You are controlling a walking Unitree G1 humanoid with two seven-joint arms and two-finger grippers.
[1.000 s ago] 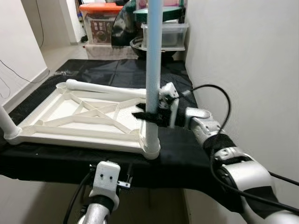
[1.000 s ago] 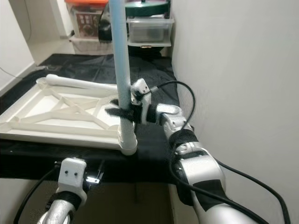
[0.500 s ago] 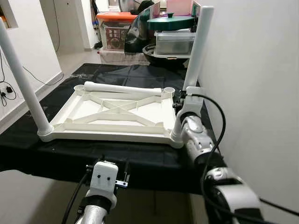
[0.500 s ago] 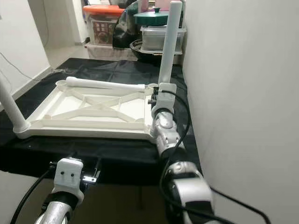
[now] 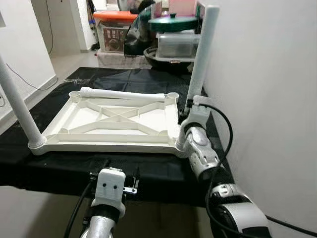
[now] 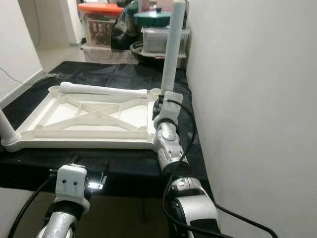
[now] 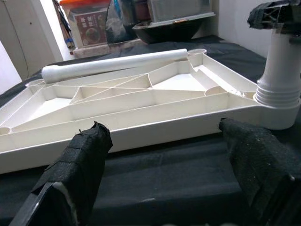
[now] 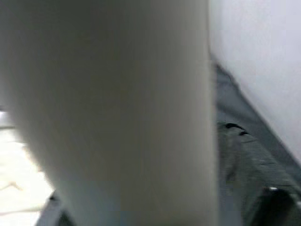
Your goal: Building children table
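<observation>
A white tabletop (image 5: 119,119) lies upside down on the black-covered table (image 5: 54,171). One white leg (image 5: 200,62) stands in its near right corner socket, leaning slightly. My right gripper (image 7: 275,16) is shut on that leg just above the socket, and the right wrist view has the leg (image 8: 113,103) close and blurred. Another leg (image 5: 17,106) stands in the near left corner. A third leg (image 5: 121,93) lies loose along the far edge. My left gripper (image 7: 164,141) is open, low in front of the table's near edge, with its fingers (image 7: 80,155) wide apart.
A white wall (image 5: 262,74) runs close along the table's right side. Behind the table are stacked storage boxes (image 5: 114,29), a clear box (image 5: 176,44) and a green lid (image 5: 173,22). Open floor (image 5: 64,62) lies to the far left.
The head camera has pulled back and shifted, so both standing legs show. My right arm now lines up straight behind the right leg instead of reaching it from the side. The left arm stays low.
</observation>
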